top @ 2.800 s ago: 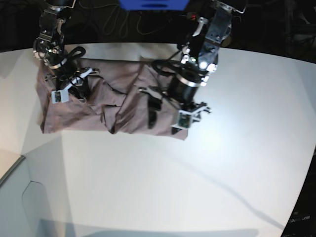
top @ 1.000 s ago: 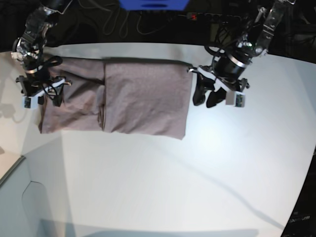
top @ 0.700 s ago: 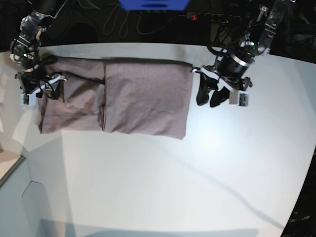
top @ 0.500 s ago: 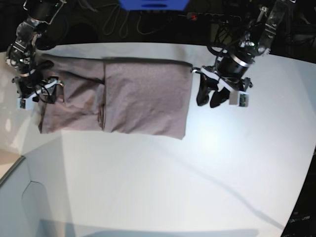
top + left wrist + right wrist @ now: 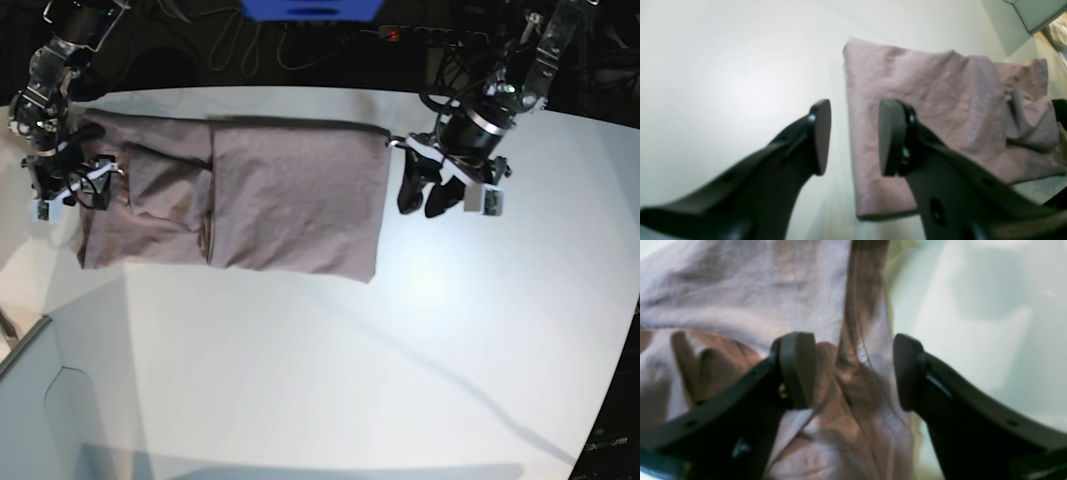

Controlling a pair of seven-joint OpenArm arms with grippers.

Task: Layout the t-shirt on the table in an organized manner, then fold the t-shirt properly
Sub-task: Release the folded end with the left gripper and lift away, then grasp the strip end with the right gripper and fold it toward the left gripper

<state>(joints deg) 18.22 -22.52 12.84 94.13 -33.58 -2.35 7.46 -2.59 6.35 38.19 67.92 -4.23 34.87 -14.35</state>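
The mauve-grey t-shirt (image 5: 290, 200) lies as a flat folded band along the far side of the white table (image 5: 400, 350). Its right part is smooth and its left end is wrinkled. My left gripper (image 5: 422, 200) hangs open just off the shirt's right edge. In the left wrist view its fingers (image 5: 820, 133) hold nothing, and the t-shirt (image 5: 923, 100) lies past them on the table (image 5: 723, 66). My right gripper (image 5: 85, 192) stands open over the shirt's left end. In the right wrist view a raised crease of the t-shirt (image 5: 740, 290) runs under the open right gripper (image 5: 851, 370).
A blue object (image 5: 310, 8) and dark cables sit behind the table's far edge. A pale grey panel (image 5: 30, 400) stands at the lower left, off the table's curved edge. That panel (image 5: 1037, 13) also shows in the left wrist view.
The right part of the shirt now lies flat, and my left gripper has let it go and drawn off its right edge. My right gripper has shifted slightly toward the shirt's left end.
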